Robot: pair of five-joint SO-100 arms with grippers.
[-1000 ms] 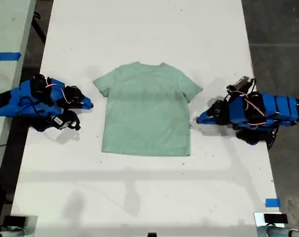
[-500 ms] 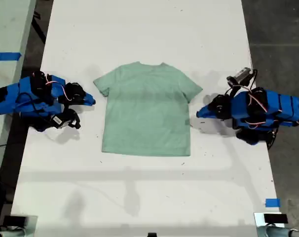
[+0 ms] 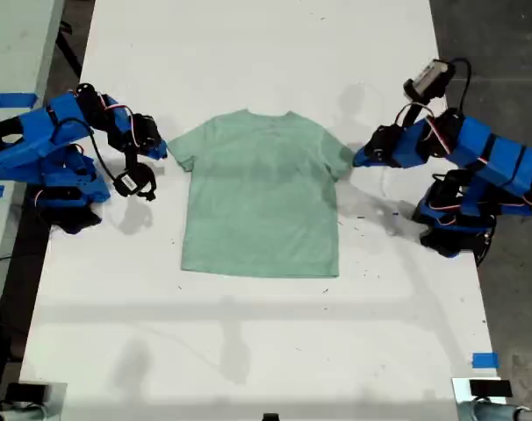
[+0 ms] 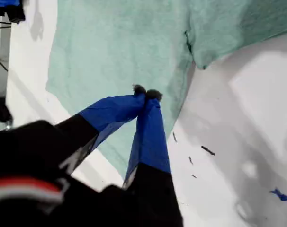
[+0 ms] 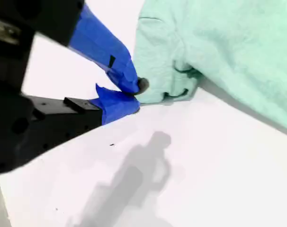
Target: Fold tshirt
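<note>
Both end effectors are seen pinched shut and empty. My first end effector is held at the exterior view's right, just off the sleeve. In its own wrist view, my first end effector is shown with tips together above the tshirt's side edge, with no cloth caught between them. My second end effector is held at the exterior view's left, beside the other sleeve. In the second wrist view its tip is found just beside the rumpled sleeve hem, and whether it touches cannot be told. The tshirt is laid flat and unfolded in the middle of the white surface, neck toward the top of the exterior frame and hem toward the bottom. This mirrored placement is judged to be deliberate. With one arm at each sleeve, both sides can be taken at once and brought inward evenly. The fold is judged not yet begun, since no part of the cloth is doubled over. The jaws would need to be opened before either sleeve could be gripped. A few dark marks are seen on the surface near the first arm and are judged to be of no concern.
</note>
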